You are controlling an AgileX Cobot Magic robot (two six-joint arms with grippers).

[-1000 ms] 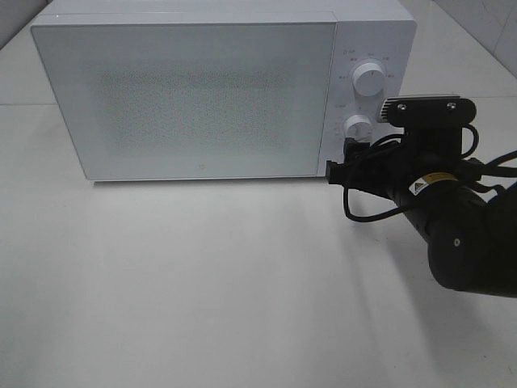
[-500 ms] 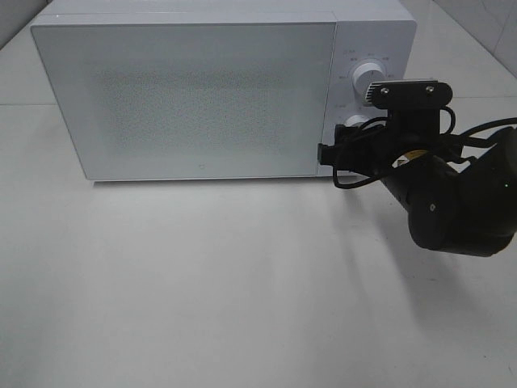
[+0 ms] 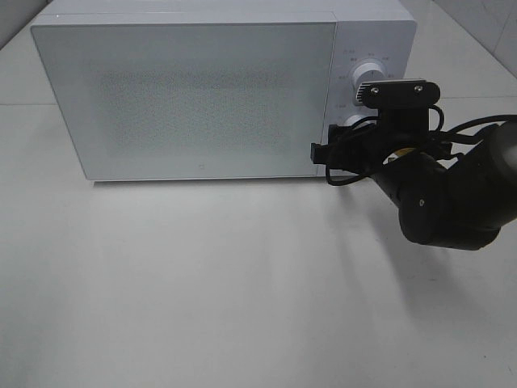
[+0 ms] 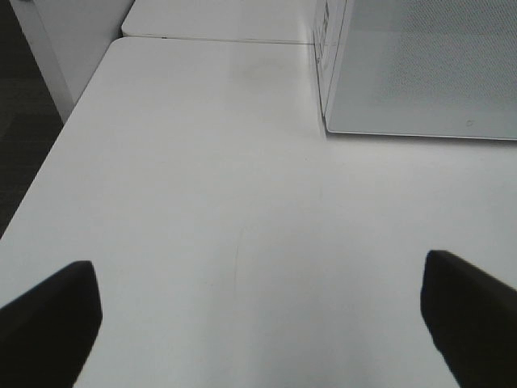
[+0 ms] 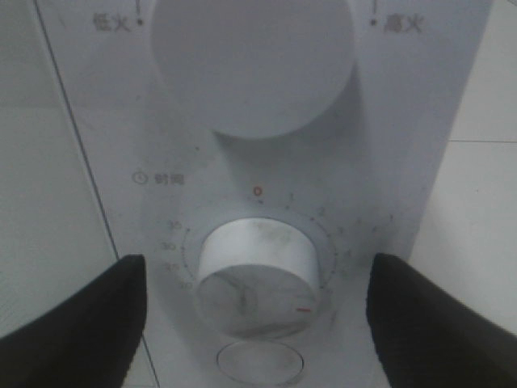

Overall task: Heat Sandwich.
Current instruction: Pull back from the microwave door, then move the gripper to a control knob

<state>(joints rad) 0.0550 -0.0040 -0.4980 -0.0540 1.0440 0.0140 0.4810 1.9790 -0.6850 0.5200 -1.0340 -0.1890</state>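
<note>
The white microwave (image 3: 194,97) stands at the back of the table with its door shut. The sandwich is hidden from every view. My right gripper (image 5: 257,319) is open at the control panel, and its dark fingers (image 5: 81,323) stand on either side of the lower timer knob (image 5: 257,275) without touching it. The larger upper knob (image 5: 252,65) sits just above. From the high camera, the right arm (image 3: 452,202) and its camera mount cover most of the lower knob (image 3: 353,123). My left gripper (image 4: 258,323) hangs open over bare table, off the microwave's left end.
The white table (image 3: 202,283) stretches in front of the microwave. In the left wrist view, the table edge (image 4: 48,162) drops to a dark floor, and a seam to a second tabletop runs behind the microwave's corner (image 4: 327,121).
The right arm has swung left and in toward the control panel. Its camera mount now overlaps the knobs. The left gripper has not moved.
</note>
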